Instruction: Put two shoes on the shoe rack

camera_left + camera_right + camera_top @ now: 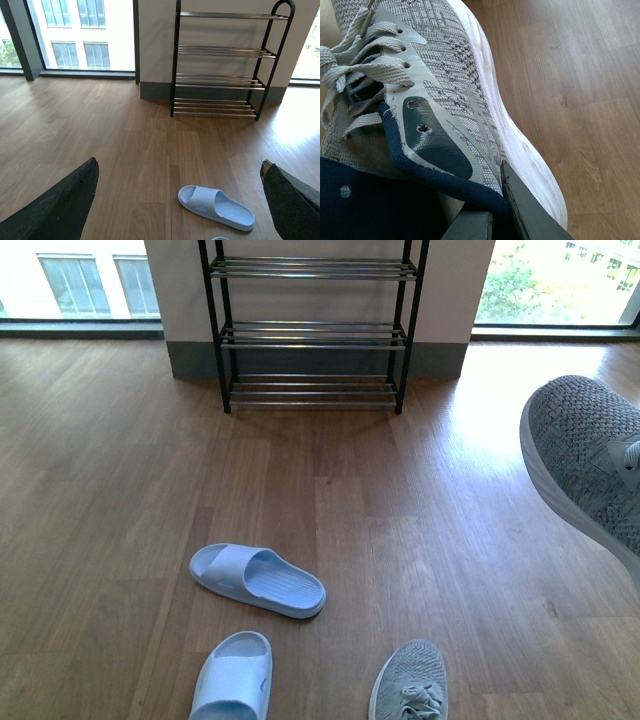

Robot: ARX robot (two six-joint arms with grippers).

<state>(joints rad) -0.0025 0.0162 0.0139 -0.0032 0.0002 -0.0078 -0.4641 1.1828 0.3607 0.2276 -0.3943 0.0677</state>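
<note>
Our right gripper (492, 220) is clamped on the dark navy collar of a grey knit lace-up sneaker (585, 455) with a thick white sole. It holds the shoe in the air at the right edge of the front view. One grey finger (525, 212) shows outside the collar; the other seems to sit inside the shoe, though we cannot see it.

Our left gripper (179, 165) is spread wide with nothing between its dark fingers. The matching second sneaker (410, 688) lies on the brown wooden floor (110, 490) close in front of us, near two pale blue rubber slides (258, 580).

The tall shoe rack (312, 335), a thin black metal frame with tiers of shiny silver rods, stands well apart against the far wall. Neither sneaker is on it yet.

We judge the step in hand to be carrying the lifted sneaker to a tier. Because only the collar is gripped, the shoe may swing, so we should move slowly and keep the sole level. We should enter between the black uprights and lower until the sole spans several rods before letting go, leaving room beside it for the second sneaker.
</note>
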